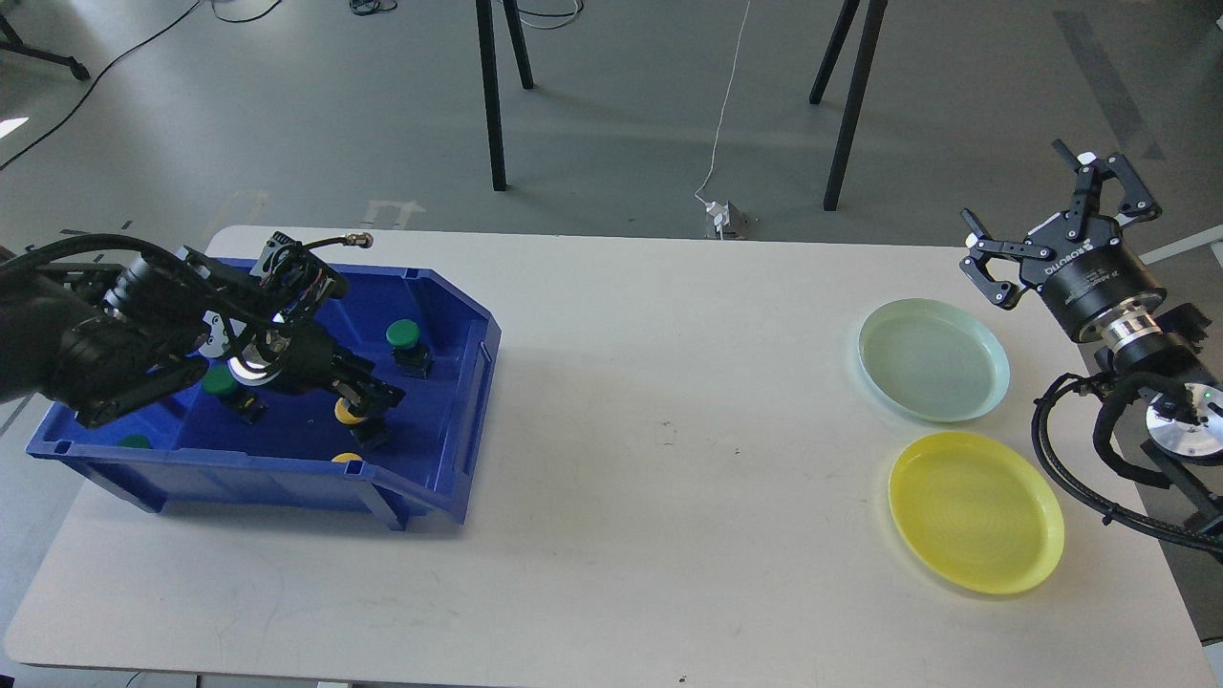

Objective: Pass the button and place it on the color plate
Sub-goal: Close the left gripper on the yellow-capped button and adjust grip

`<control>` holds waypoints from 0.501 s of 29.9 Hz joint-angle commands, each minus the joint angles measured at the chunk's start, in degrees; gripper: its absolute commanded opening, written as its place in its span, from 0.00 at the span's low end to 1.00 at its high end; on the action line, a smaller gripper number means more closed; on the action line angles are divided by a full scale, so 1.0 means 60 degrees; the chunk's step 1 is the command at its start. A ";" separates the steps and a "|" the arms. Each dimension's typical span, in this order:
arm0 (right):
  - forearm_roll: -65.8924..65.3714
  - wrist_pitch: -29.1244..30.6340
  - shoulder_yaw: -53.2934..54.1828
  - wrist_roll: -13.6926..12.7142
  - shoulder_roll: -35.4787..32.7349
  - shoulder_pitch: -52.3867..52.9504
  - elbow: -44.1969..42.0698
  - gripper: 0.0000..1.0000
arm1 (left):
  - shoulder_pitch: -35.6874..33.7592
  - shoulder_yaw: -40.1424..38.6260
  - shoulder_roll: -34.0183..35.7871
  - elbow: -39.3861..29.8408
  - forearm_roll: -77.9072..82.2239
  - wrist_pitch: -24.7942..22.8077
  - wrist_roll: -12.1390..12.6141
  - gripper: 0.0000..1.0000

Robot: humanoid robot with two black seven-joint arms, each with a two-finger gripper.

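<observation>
Head view, blue plastic bin (449,401), round yellow button (348,411)

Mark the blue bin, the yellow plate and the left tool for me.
blue bin (449,420): head view, on its right side wall.
yellow plate (975,511): head view, on its bare centre.
left tool (368,399): head view, between the fingertips, at a yellow button.

Wide bare stretch of white table (659,401) between blue bin (459,449) and the two plates, open for passing across. Bin interior crowded: left gripper (368,406) down among green buttons (402,334) and a yellow button (349,413), bin walls hemming it in, only the open top giving a way out. Right gripper (1061,229) held high past the table's right edge, fingers spread, clear air beneath. Green plate (933,359) and yellow plate (975,511) near each other, both reachable from above.
</observation>
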 commanded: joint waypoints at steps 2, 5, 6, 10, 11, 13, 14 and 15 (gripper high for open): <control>0.0000 0.0000 -0.0001 0.0000 -0.0014 0.0000 -0.0001 0.99 | -0.0008 -0.0251 0.0033 -0.0019 -0.0019 -0.0257 0.0000 0.76; 0.0000 0.0000 -0.0001 0.0000 -0.0014 0.0000 -0.0015 0.99 | 0.0006 -0.0295 0.0048 -0.0019 -0.0005 -0.0492 0.0000 0.79; 0.0000 0.0000 -0.0001 0.0000 -0.0014 0.0000 -0.0015 0.99 | 0.0006 -0.0295 0.0063 -0.0033 -0.0005 -0.0507 0.0000 0.80; 0.0000 0.0000 -0.0001 0.0000 -0.0014 -0.0044 -0.0015 0.99 | 0.0035 -0.0295 0.0150 -0.0048 -0.0005 -0.0566 0.0000 0.81; 0.0000 0.0000 -0.0001 0.0000 0.0000 -0.0044 -0.0015 0.99 | 0.0035 -0.0295 0.0223 -0.0077 0.0010 -0.0595 0.0000 0.81; 0.0000 0.0000 -0.0001 0.0000 -0.0014 -0.0058 -0.0015 0.99 | 0.0035 -0.0295 0.0341 -0.0194 0.0010 -0.0668 0.0000 0.81; 0.0000 0.0000 -0.0001 0.0000 0.0000 -0.0058 -0.0015 0.99 | 0.0035 -0.0295 0.0370 -0.0267 0.0010 -0.0683 0.0000 0.81; 0.0000 0.0000 -0.0015 0.0000 0.0000 -0.0058 -0.0015 0.99 | 0.0035 -0.0295 0.0414 -0.0326 0.0010 -0.0683 0.0000 0.81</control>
